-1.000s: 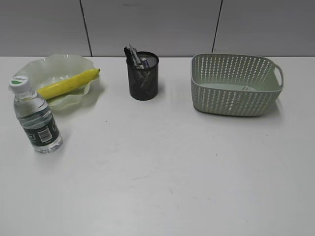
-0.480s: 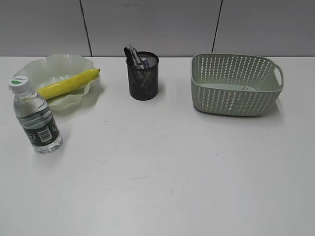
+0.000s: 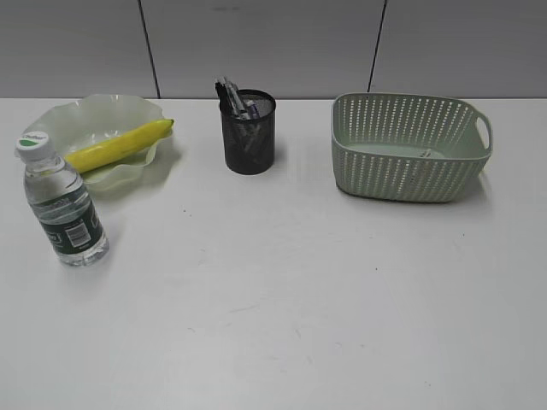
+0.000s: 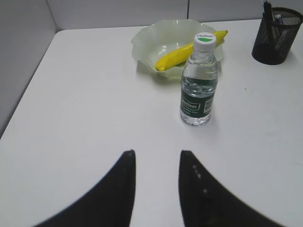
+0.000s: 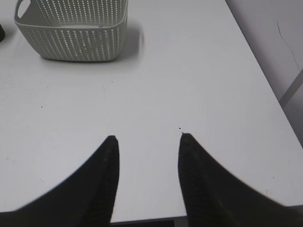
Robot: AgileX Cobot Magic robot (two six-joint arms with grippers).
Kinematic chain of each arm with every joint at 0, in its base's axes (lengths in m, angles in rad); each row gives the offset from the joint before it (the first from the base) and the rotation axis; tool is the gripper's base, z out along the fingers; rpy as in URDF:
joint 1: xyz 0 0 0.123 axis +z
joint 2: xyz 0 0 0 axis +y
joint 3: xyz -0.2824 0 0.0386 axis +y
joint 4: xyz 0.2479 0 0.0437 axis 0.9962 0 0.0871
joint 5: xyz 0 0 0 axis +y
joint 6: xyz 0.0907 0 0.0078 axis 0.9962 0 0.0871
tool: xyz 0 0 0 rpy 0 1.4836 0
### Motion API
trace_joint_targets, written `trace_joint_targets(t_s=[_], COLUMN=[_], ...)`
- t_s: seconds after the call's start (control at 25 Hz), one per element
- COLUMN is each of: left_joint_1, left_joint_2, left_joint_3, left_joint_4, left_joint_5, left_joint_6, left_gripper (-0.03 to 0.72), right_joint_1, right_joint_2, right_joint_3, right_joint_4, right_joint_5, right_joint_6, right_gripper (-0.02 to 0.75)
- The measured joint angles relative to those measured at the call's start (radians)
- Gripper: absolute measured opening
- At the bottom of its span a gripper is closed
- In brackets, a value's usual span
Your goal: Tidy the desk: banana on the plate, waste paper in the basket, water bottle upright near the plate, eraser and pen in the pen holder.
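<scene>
The yellow banana [image 3: 120, 145] lies on the ruffled pale-green plate [image 3: 102, 111] at the far left of the white desk [image 3: 282, 282]. The water bottle [image 3: 64, 205] stands upright just in front of the plate; it also shows in the left wrist view [image 4: 200, 80], with the banana [image 4: 182, 53] and plate [image 4: 151, 35] behind it. The black mesh pen holder [image 3: 249, 132] holds a pen and other items. The perforated basket [image 3: 410, 147] stands at the right; the waste paper is hidden. My left gripper [image 4: 156, 153] and right gripper [image 5: 147, 138] are open and empty, and neither shows in the exterior view.
The right wrist view shows the basket [image 5: 71, 28] at the far left and the desk's right edge [image 5: 265, 80] with a grey floor beyond. A grey panelled wall [image 3: 273, 43] backs the desk.
</scene>
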Motion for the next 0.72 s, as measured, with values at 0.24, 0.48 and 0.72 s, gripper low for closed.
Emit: trace_joint_targets(t_s=[0.24, 0.48, 0.72], left_joint_1=[0.000, 0.000, 0.000], left_joint_2=[0.000, 0.000, 0.000], left_joint_3=[0.000, 0.000, 0.000], left_joint_4=[0.000, 0.000, 0.000], left_joint_5=[0.000, 0.000, 0.000], left_joint_6=[0.000, 0.000, 0.000], left_gripper=[0.237, 0.237, 0.237], right_joint_1=[0.000, 0.000, 0.000], right_joint_2=[0.000, 0.000, 0.000], right_joint_3=[0.000, 0.000, 0.000], right_joint_4=[0.007, 0.007, 0.007], right_joint_5=[0.000, 0.000, 0.000], right_joint_6=[-0.001, -0.005, -0.006], right_gripper=[0.339, 0.339, 0.339])
